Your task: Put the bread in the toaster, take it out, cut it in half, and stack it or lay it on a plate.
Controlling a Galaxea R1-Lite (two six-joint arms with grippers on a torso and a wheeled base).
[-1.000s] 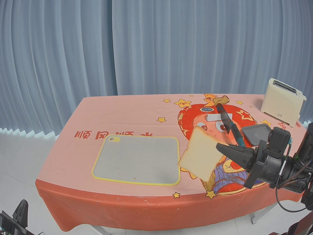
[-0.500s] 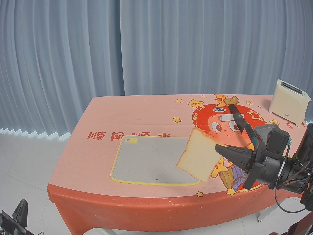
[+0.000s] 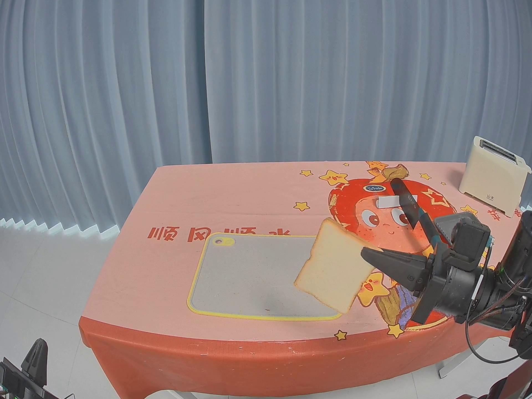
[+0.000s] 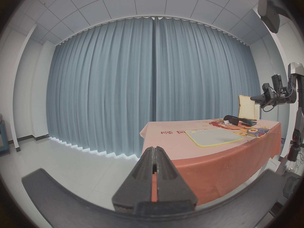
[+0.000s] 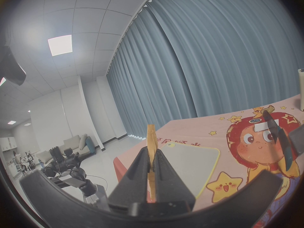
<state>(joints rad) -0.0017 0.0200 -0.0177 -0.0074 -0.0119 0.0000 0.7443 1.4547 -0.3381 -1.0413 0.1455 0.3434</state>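
Note:
A pale bread slice [image 3: 334, 265] hangs tilted in the air over the right edge of the grey, yellow-rimmed cutting board [image 3: 252, 275]. My right gripper [image 3: 368, 253] is shut on the slice's right edge. In the right wrist view the bread [image 5: 151, 138] stands edge-on between the shut fingers [image 5: 141, 165]. The cream toaster [image 3: 494, 175] stands at the table's far right corner. A black-bladed knife [image 3: 411, 208] with a teal handle lies behind the gripper, beside a grey square plate [image 3: 448, 221]. My left gripper [image 4: 154, 150] is shut and empty, low down to the left of the table.
The table [image 3: 221, 195] wears a pink cloth with a red cartoon print; its left and far parts are bare. A small white tag [image 3: 389, 201] lies by the knife blade. Blue curtains hang behind the table.
The head camera has shifted, sliding the whole scene right. Relative to the cutting board, my right gripper has carried the bread left, from beside the board to over its right edge.

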